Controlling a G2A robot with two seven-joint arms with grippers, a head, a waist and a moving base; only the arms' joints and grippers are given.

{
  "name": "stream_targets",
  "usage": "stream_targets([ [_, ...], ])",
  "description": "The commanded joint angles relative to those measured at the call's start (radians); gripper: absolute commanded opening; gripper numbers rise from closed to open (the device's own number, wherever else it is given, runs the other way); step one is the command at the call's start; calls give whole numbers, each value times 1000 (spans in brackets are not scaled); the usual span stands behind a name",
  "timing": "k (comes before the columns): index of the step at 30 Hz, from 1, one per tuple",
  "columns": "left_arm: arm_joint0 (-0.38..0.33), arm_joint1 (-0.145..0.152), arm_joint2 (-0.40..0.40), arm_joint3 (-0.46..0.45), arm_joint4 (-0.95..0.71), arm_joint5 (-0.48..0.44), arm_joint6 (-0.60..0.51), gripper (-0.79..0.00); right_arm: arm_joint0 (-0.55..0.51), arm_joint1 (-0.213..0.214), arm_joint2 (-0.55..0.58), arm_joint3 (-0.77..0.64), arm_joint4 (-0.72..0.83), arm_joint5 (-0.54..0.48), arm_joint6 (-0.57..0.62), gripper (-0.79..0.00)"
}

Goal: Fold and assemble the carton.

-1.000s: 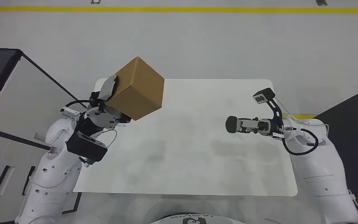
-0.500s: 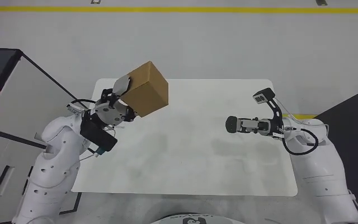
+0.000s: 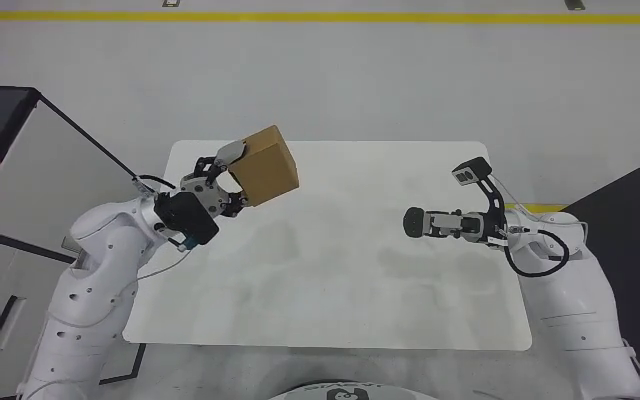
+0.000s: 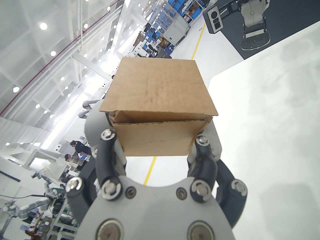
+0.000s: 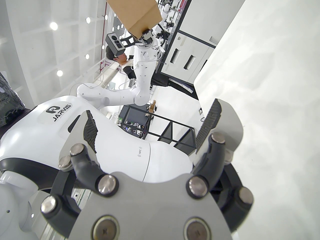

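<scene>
A brown cardboard carton (image 3: pixel 267 165), folded into a closed box shape, is held in the air over the table's far left part. My left gripper (image 3: pixel 232 176) is shut on its near end, one finger on each side (image 4: pixel 160 136). The left wrist view shows the carton (image 4: pixel 156 101) with a folded flap seam across its near face. Far off in the right wrist view the carton (image 5: pixel 135 8) appears tilted above the left arm. My right gripper (image 3: pixel 414 222) hovers over the table's right side, open, with nothing between its fingers (image 5: pixel 150 126).
The white table (image 3: pixel 340 290) is bare around both arms. A black metal frame (image 3: pixel 60 125) stands off the table's left edge. A yellow floor line (image 3: pixel 320 16) runs behind the table.
The left arm has swung the carton toward the table's far middle and tilted it, so it looks smaller from above. The right arm has kept still.
</scene>
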Motion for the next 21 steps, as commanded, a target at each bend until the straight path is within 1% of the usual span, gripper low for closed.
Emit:
stream_targets([
  [1, 7, 0, 9, 5, -12, -34, -42, -785, 0, 0, 0, 0, 0, 0, 0, 0],
  [3, 1, 3, 15, 16, -32, -99, -65, -785, 0, 0, 0, 0, 0, 0, 0, 0],
  [4, -2, 6, 22, 25, -39, -156, -76, -785, 0, 0, 0, 0, 0, 0, 0, 0],
  [6, -12, 8, 24, 36, -54, -205, -111, -785, 0, 0, 0, 0, 0, 0, 0, 0],
  [8, -17, 11, 42, 56, -76, -297, -146, -785, 0, 0, 0, 0, 0, 0, 0, 0],
  [10, -27, 11, 61, 85, -120, -375, -194, -785, 0, 0, 0, 0, 0, 0, 0, 0],
  [12, -37, 7, 83, 108, -185, -421, -243, -785, 0, 0, 0, 0, 0, 0, 0, 0],
  [13, -38, 7, 87, 114, -195, -428, -256, -785, 0, 0, 0, 0, 0, 0, 0, 0],
  [21, -38, 7, 87, 114, -195, -428, -256, -785, 0, 0, 0, 0, 0, 0, 0, 0],
])
